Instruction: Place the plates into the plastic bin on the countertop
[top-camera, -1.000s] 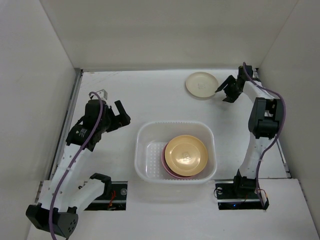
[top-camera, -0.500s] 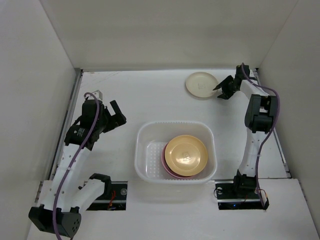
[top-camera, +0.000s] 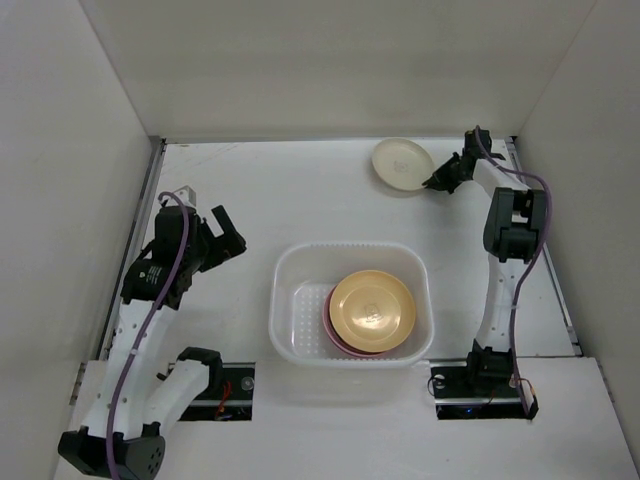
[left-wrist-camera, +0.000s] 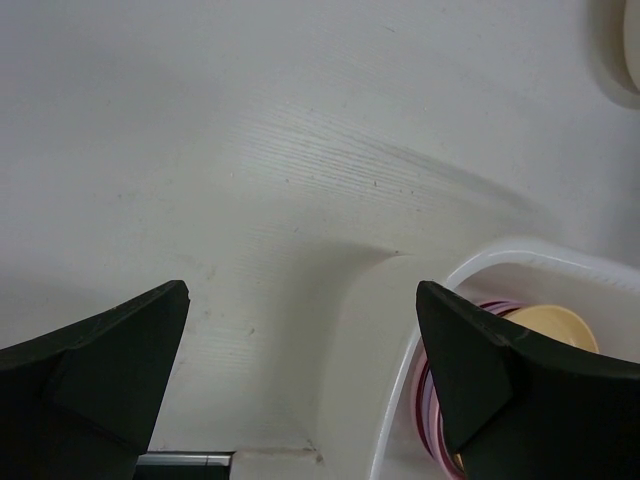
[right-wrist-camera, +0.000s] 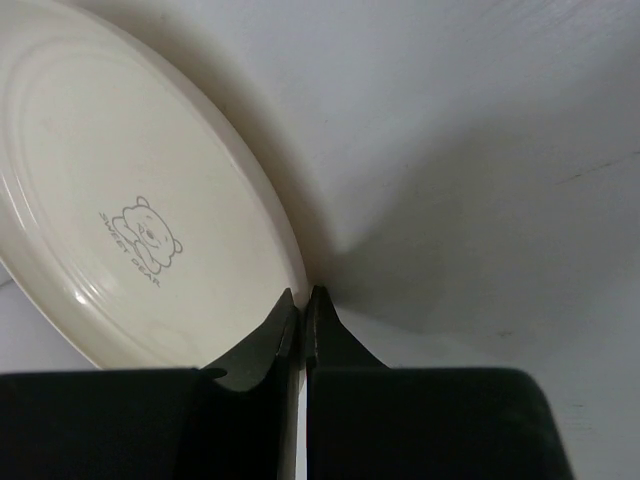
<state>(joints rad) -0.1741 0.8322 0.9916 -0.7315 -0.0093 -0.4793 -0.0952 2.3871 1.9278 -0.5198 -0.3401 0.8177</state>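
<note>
The cream plate (top-camera: 400, 163) is sitting at the far right of the countertop (top-camera: 300, 190), at about 1 o'clock from the plastic bin (top-camera: 287, 262) and well apart from it. It is looking tipped, with its 4 o'clock edge raised. The right gripper (top-camera: 436, 183) is pinching that edge: in the wrist view its fingers (right-wrist-camera: 285, 325) are pressing together on the thin rim beside the bear print, taking only a sliver of plate.

That shallow bite is the main worry. With the plate's whole weight hanging off one edge, it is likely to pivot or slip free during the lift and swing toward 7 o'clock, then drop on the countertop.

The bin is already holding an orange-yellow plate (top-camera: 371, 310) on top of pink ones (top-camera: 326, 322), stacked toward its right half. A steep release is risking a clatter on that stack, or a plate hung on the rolled rim.

The left gripper (top-camera: 228, 232), fingers spread and holding nothing, is hovering at 9 o'clock from the bin, clear of the carry path.
</note>
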